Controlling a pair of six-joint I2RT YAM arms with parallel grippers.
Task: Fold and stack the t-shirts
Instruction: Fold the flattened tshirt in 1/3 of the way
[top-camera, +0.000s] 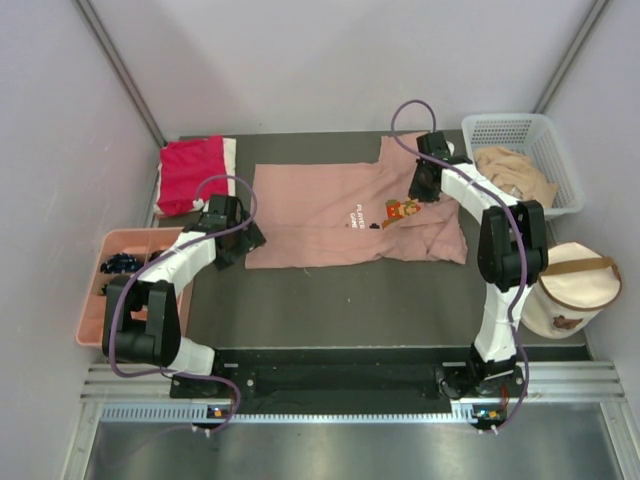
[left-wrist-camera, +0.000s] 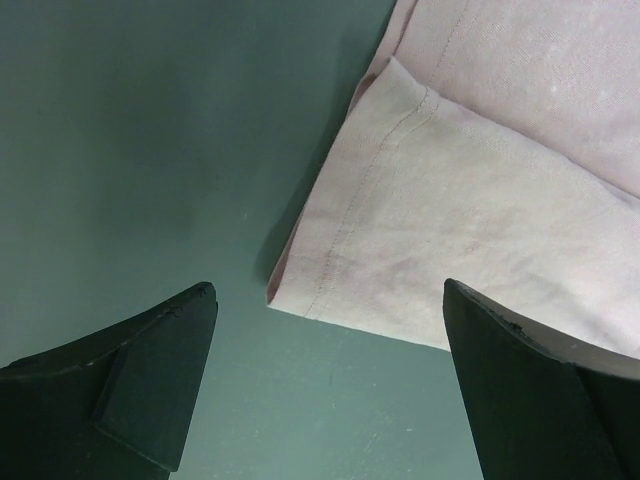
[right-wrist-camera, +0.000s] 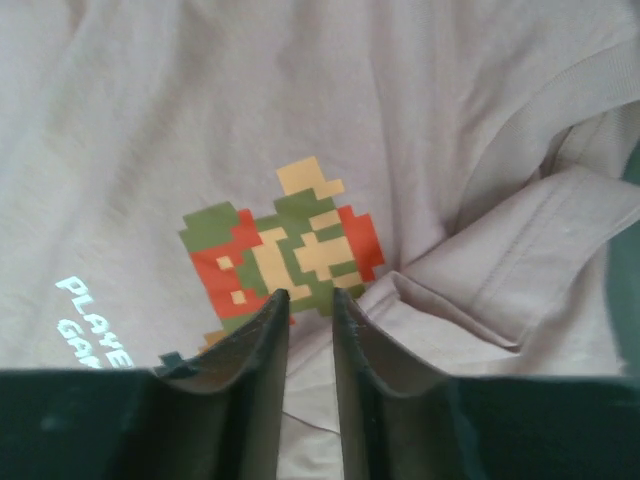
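Dusty-pink cotton t-shirt (top-camera: 345, 215) spread flat on the dark table (top-camera: 330, 300)
Left gripper (left-wrist-camera: 330, 300) gapes wide beside its hem; right gripper (right-wrist-camera: 311, 298) nearly closed over the print, pinching nothing

Matt pink cloth t-shirt (top-camera: 330, 215); smooth dark matt table (top-camera: 330, 300).

Dark table (top-camera: 330, 295) carries everything. Pink t-shirt (top-camera: 330, 215) spread flat at centre, print side up, one sleeve folded over at right. Folded red t-shirt (top-camera: 190, 172) on white one (top-camera: 230, 155) at far left corner. White basket (top-camera: 545, 135) far right. Round cream bag (top-camera: 570, 290) near right. Pink tray (top-camera: 115, 290) left edge.
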